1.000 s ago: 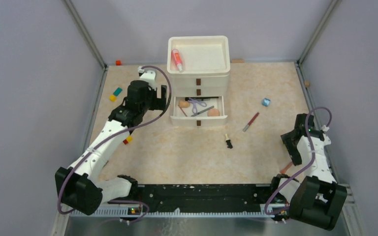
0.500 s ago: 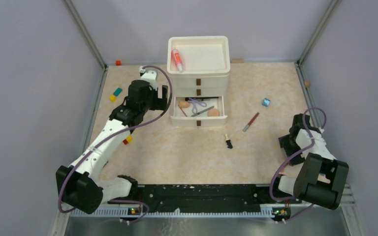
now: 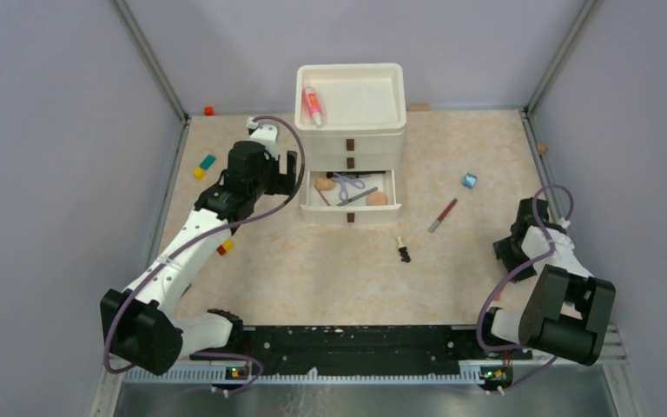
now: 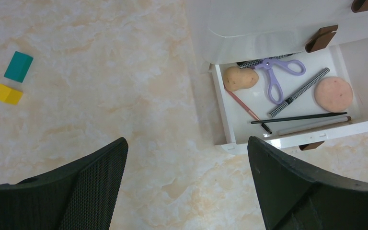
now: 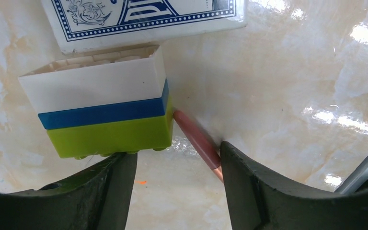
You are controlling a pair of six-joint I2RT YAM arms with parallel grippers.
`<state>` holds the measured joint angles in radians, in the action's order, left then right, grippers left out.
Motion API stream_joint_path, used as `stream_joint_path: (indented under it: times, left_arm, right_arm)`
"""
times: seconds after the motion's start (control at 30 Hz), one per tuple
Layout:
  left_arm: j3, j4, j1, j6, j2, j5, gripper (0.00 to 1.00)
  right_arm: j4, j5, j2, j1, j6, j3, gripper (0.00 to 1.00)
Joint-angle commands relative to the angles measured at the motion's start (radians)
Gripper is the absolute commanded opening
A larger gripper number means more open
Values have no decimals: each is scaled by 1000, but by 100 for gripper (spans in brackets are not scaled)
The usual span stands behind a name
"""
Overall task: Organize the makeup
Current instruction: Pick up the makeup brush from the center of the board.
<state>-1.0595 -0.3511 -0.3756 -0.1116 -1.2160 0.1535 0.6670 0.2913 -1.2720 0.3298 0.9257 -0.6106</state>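
Makeup brush (image 5: 196,140) lies btw. right gripper (image 5: 175,160) jaws, we see them apart; left gripper (image 4: 187,143) jaws spread wide.

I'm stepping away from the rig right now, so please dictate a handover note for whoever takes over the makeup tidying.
Left pincer: open, empty, beside the open bottom drawer of the white plastic organiser.
Right pincer: jaws apart over a coppery-pink brush beside stacked white, blue and green toy blocks; not gripped.
Done: pink white-capped spray bottle in the top tray; peach sponges, purple scissors, checked pencil, thin black brush in the drawer.
Left: red-and-silver pencil, small black stick, perhaps the small blue item, all on the table; then shut the drawer.
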Motion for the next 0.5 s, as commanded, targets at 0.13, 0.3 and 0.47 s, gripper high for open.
stream_joint_path:
  times: [0.13, 0.3, 0.47]
  left_arm:
    - [2, 52, -3, 1, 4, 24, 99]
    - [8, 53, -2, 11, 40, 51, 99]
    - [36, 67, -2, 28, 85, 96, 99]
  right_arm:
    - [-99, -108, -30, 10, -46, 74, 39]
    - [-135, -164, -9, 10, -73, 90, 0]
    - [-218, -283, 23, 5, -113, 112, 0]
